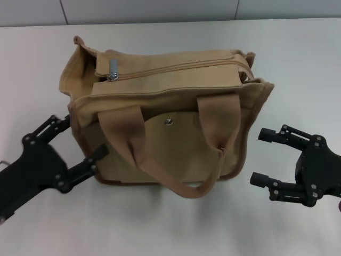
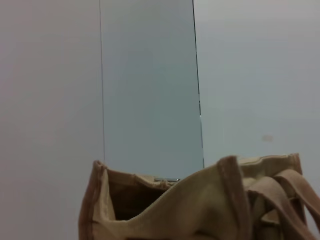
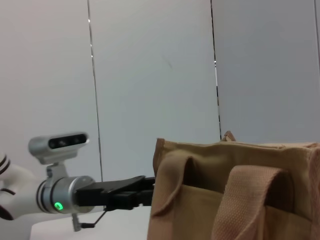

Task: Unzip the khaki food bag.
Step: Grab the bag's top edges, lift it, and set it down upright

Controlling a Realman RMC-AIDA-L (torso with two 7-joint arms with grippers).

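The khaki food bag stands upright mid-table, front pocket with its metal snap facing me and one loop handle hanging down the front. The silver zipper pull stands at the left end of the top zipper. My left gripper is open at the bag's lower left front corner, one finger beside the side wall and one against the front. My right gripper is open and empty, just right of the bag and apart from it. The bag also shows in the left wrist view and the right wrist view.
The white table stretches around the bag, with a grey panelled wall behind. The right wrist view shows the left arm's gripper at the bag's far side.
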